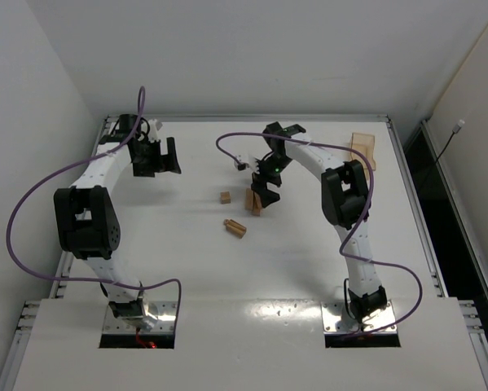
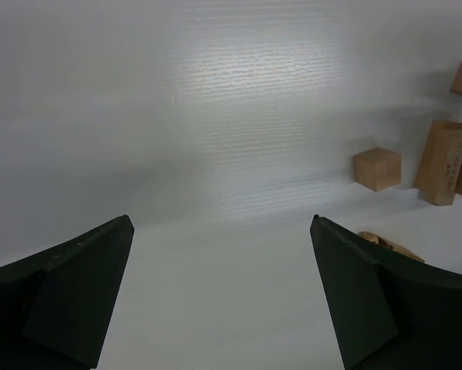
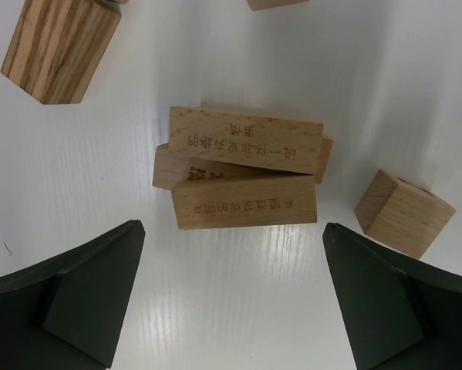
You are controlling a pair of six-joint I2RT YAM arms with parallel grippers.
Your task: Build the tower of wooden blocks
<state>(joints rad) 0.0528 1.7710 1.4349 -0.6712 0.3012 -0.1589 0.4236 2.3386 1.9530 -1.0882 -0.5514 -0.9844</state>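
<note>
The wood block tower point(image 1: 253, 201) is a low stack of light-tan bars near the table's middle. In the right wrist view the stacked bars point(image 3: 242, 169) carry printed characters, and the lower ones lie slightly askew. My right gripper point(image 3: 233, 231) hangs open just above and beside the stack point(image 1: 265, 194), its jaws wider than the bars and nothing between them. A loose cube point(image 1: 225, 197) point(image 3: 402, 213) lies beside the stack. A striped block point(image 1: 235, 227) point(image 3: 57, 48) lies nearer the arms. My left gripper point(image 1: 160, 163) point(image 2: 221, 218) stands open and empty over bare table at the far left.
A flat light-wood tray point(image 1: 362, 149) lies at the far right of the table. The left wrist view shows the cube point(image 2: 377, 168) and the bars point(image 2: 443, 162) off to its right. Purple cables loop over both arms.
</note>
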